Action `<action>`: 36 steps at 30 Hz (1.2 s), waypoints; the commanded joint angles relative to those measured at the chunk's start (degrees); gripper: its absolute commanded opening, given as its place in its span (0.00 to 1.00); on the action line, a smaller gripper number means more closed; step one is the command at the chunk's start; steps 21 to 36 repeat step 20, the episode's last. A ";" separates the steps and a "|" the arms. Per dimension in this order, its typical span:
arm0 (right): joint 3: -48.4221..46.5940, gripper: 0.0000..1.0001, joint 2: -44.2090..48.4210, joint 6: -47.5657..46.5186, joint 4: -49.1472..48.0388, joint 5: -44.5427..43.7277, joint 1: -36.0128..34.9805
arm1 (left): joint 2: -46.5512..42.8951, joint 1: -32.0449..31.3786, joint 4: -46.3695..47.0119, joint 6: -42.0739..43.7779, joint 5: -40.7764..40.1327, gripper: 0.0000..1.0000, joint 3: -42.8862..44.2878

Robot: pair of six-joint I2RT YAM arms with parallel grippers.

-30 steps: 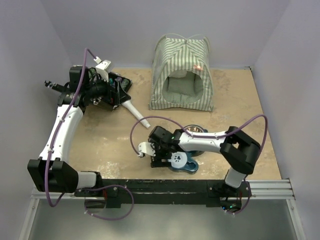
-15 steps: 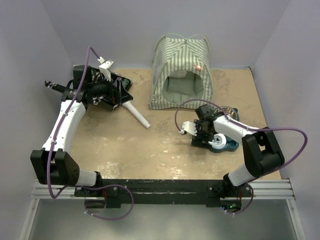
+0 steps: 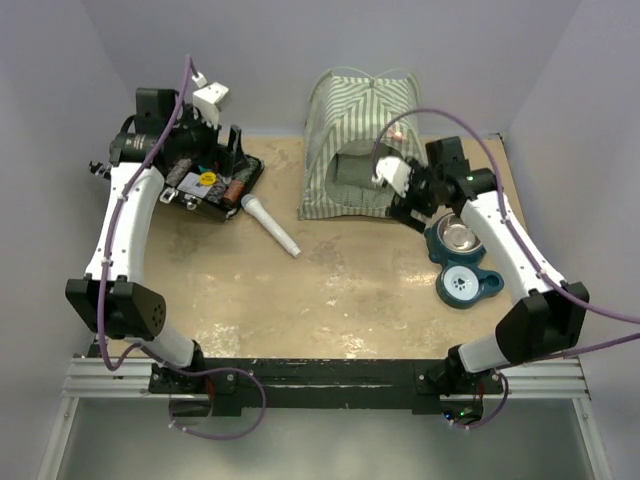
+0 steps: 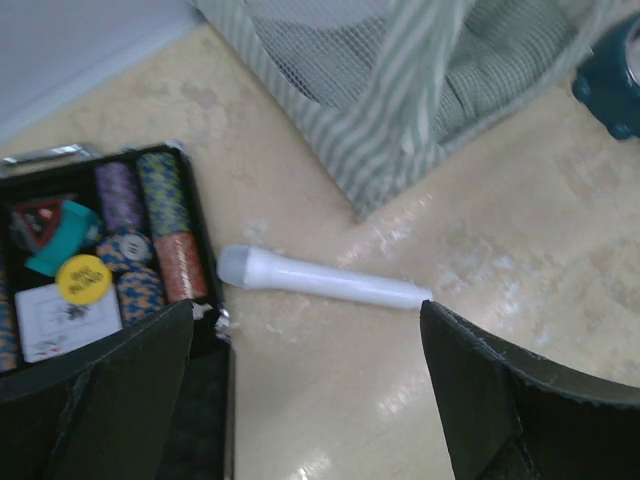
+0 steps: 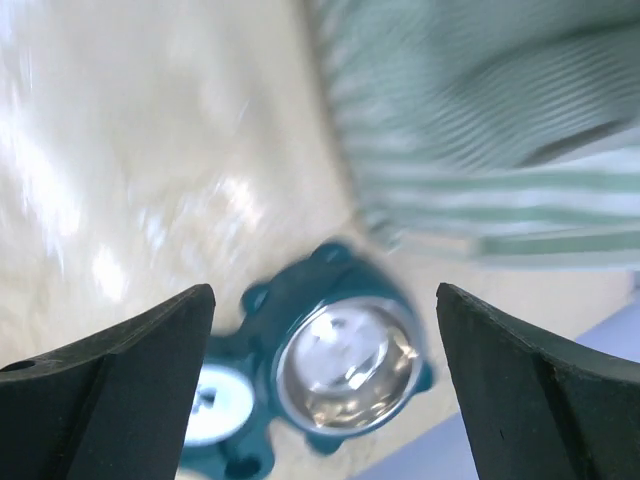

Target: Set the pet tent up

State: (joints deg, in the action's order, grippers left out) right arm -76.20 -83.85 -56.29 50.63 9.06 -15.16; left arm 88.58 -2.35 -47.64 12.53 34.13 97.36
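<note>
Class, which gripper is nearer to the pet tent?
Right. The right gripper hangs at the pet tent's front right corner; the left gripper hovers over the chip case, well left of it.

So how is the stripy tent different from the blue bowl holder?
The tent is green-and-white striped fabric; the bowl holder is plain teal. The tent stands tall with an arched doorway; the bowl holder sits low and flat. Both rest on the table.

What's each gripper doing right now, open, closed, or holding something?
Left gripper: open, holding nothing.
Right gripper: open, holding nothing.
</note>
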 commanded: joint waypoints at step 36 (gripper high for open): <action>-6.50 0.99 11.60 51.81 -35.42 -1.23 6.54 | 2.66 -8.64 13.00 0.73 -30.89 1.00 2.40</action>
